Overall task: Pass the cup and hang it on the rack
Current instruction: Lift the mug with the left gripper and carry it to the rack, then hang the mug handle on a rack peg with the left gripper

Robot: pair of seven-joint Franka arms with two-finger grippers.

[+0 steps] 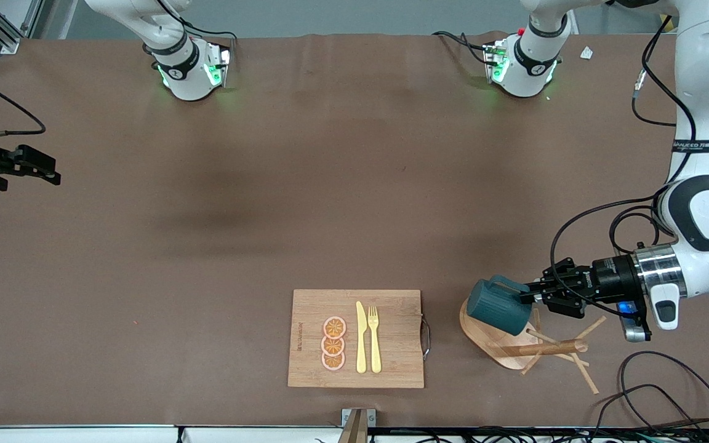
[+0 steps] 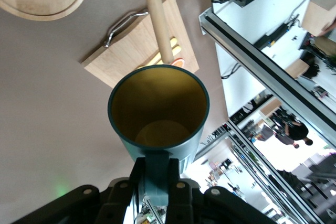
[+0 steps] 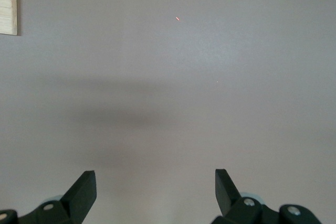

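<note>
Left gripper (image 1: 530, 294), lower right of frame, pinches the cup (image 1: 497, 304) by its handle over the rack (image 1: 514, 344); hanging's next, hook a peg. Right gripper (image 1: 53, 174) waits, wide open.

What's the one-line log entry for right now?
left gripper: shut on cup handle, over rack | right gripper: open, waiting at right arm's table end | cup: not yet hung

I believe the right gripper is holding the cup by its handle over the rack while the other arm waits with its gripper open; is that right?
Not quite: the left gripper holds the cup by its handle over the rack, as the front view shows. The right gripper is the one that waits open, over bare table at its own end.
</note>
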